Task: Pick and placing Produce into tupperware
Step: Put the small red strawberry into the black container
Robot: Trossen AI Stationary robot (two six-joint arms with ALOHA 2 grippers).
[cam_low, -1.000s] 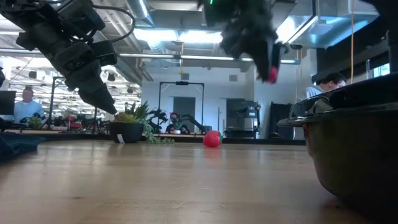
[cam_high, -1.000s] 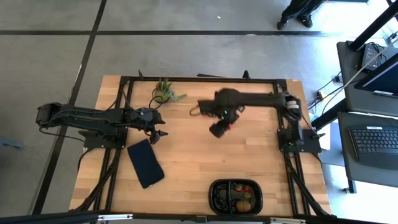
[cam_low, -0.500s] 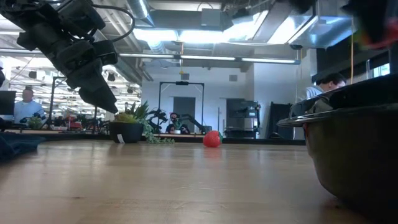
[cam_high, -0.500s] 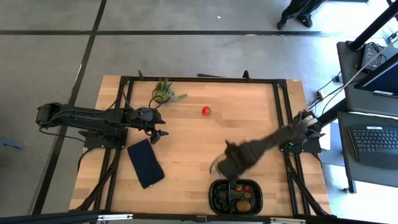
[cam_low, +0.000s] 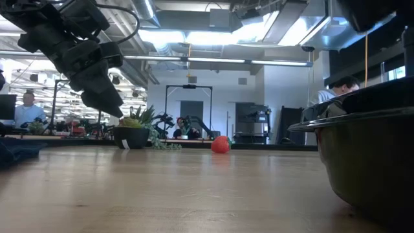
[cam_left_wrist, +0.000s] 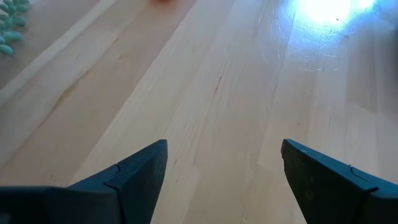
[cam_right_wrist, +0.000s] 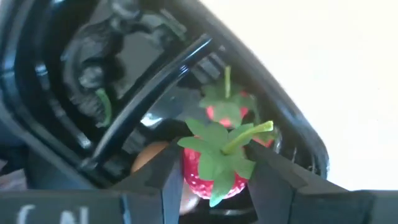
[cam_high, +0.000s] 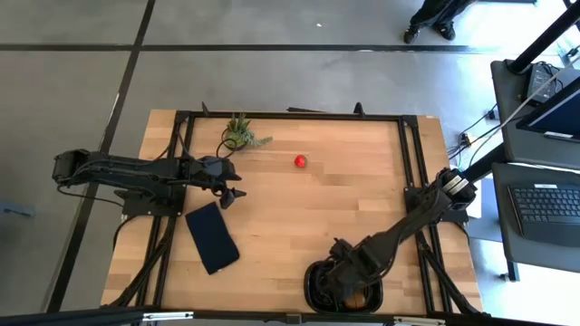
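Since the earlier frame the right arm has swung from the counter's centre to the lower right of the high view; its right hand (cam_right_wrist: 214,177) now hangs over the black rounded-rectangular plastic tray (cam_high: 313,288), fingers clamped on a red strawberry with green leaves (cam_right_wrist: 214,165). A second red strawberry piece (cam_high: 300,161) lies on the wooden counter (cam_high: 290,226) at upper centre. The left hand (cam_left_wrist: 224,180) hovers at left, fingers wide, holding nothing

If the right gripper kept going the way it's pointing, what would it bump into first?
Probably the tupperware right below: the right gripper, holding a strawberry, points into a compartment where another strawberry lies, though depth is unclear.
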